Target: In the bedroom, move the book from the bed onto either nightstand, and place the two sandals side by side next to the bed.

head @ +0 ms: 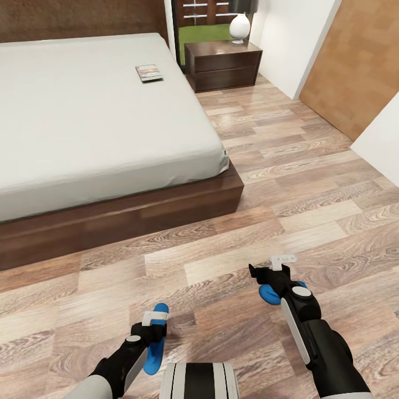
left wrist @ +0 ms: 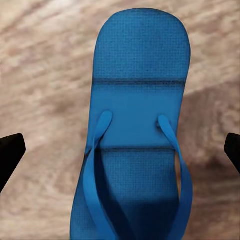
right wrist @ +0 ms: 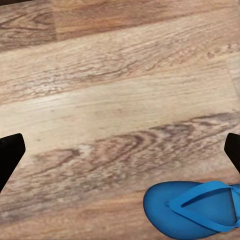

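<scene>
Left hand (head: pixel 153 323) spread wide over sandal (left wrist: pixel 137 130), apart from it.

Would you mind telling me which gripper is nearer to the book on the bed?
Left, though narrowly. The left gripper is low, below the book; the right gripper is farther right, above the floor. Both are far away.

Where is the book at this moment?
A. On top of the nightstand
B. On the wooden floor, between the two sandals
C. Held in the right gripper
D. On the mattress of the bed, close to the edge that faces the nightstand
D: in the head view the book lies flat on the bed, near the side facing the nightstand, whose top carries only a white vase.
</scene>
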